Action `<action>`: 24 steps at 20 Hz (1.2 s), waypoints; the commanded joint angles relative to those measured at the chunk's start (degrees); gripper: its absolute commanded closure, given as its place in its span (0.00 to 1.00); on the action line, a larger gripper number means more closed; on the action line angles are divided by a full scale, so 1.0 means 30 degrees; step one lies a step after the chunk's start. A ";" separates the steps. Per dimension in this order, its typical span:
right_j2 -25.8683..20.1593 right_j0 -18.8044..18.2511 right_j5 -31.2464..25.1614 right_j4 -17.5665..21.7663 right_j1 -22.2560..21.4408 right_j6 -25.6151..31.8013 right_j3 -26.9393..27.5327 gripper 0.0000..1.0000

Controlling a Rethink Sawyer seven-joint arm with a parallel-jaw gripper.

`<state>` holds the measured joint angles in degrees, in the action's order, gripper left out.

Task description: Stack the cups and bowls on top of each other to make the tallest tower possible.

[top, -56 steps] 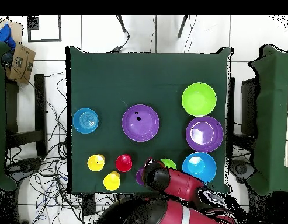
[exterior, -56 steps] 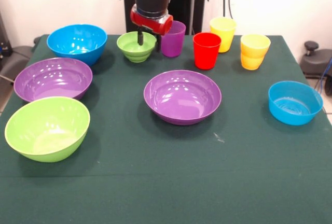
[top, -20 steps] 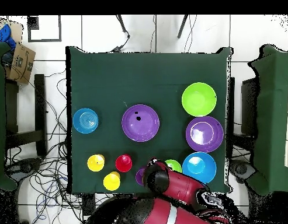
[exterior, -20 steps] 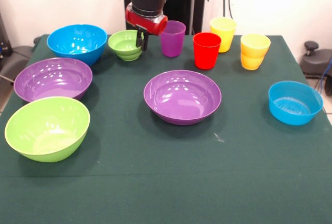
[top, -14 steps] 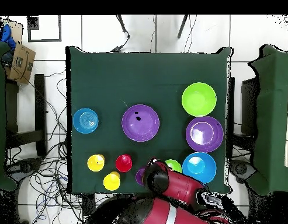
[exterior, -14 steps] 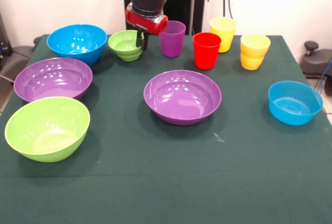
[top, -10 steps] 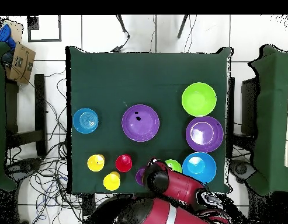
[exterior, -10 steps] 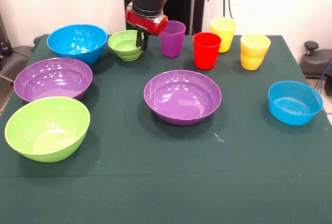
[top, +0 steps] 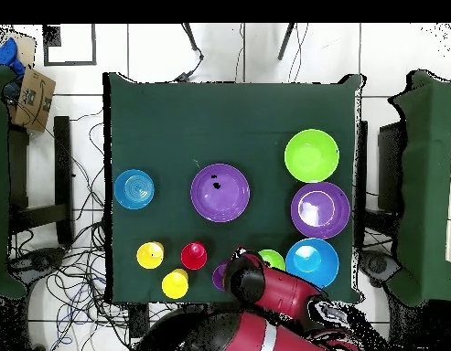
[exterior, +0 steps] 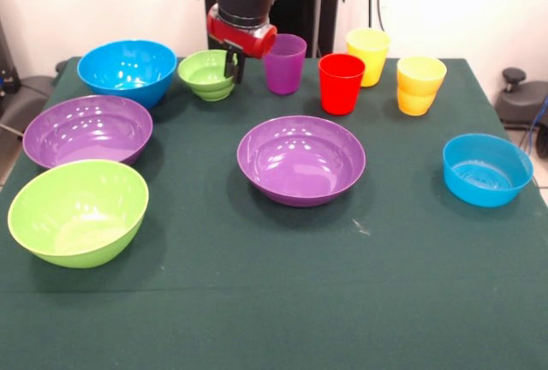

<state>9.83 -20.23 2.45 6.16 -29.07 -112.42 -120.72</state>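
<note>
My gripper (exterior: 231,66) is shut on the right rim of the small green bowl (exterior: 204,74), between the large blue bowl (exterior: 127,70) and the purple cup (exterior: 284,63). I cannot tell whether that bowl touches the cloth. From overhead the arm (top: 252,281) hides the gripper, and only the small green bowl's edge (top: 269,259) shows. A large purple bowl (exterior: 300,160) sits mid-table, and another purple bowl (exterior: 87,130) is at the left. The lime green bowl (exterior: 77,211) is at the front left and the small blue bowl (exterior: 486,169) at the right. The red cup (exterior: 341,83) and two yellow cups (exterior: 367,56) (exterior: 419,85) stand at the back.
The green tablecloth (exterior: 282,301) has a wide bare stretch along its front. Cables and dark chairs (top: 27,215) surround the table in the overhead view.
Since 2.8 s ago the gripper has carried the small green bowl to the left, away from the purple cup. Over the last second nothing has moved.
</note>
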 commanded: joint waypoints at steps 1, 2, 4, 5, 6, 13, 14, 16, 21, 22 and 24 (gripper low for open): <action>-0.2686 -0.0152 -0.1583 0.0515 -0.1896 -0.1270 0.0863 1.00; -0.2912 -0.0153 -0.2218 0.0665 -0.2333 -0.0844 0.0897 1.00; -0.3157 -0.0078 -0.3177 0.0708 -0.3053 -0.0416 0.0915 1.00; -0.3216 -0.0050 -0.3647 0.0626 -0.3375 -0.0331 0.0917 1.00; -0.3276 -0.0021 -0.4117 0.0545 -0.3698 -0.0246 0.0918 1.00; -0.3646 -0.0083 -0.5354 0.0334 -0.4252 -0.0177 0.1637 1.00; -0.3509 0.0112 -0.5595 0.0273 -0.4317 -0.0277 0.1840 1.00; -0.3312 0.0427 -0.6017 0.0091 -0.4430 -0.0522 0.2232 1.00; -0.3437 0.0822 -0.8261 -0.0386 -0.5153 -0.0520 0.3227 1.00; -0.3519 0.0824 -0.8667 -0.0434 -0.5271 -0.0481 0.3408 1.00; -0.3552 0.0891 -0.9346 -0.0480 -0.5417 -0.0504 0.3754 1.00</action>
<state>5.29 -19.41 -15.42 6.40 -43.81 -112.42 -116.33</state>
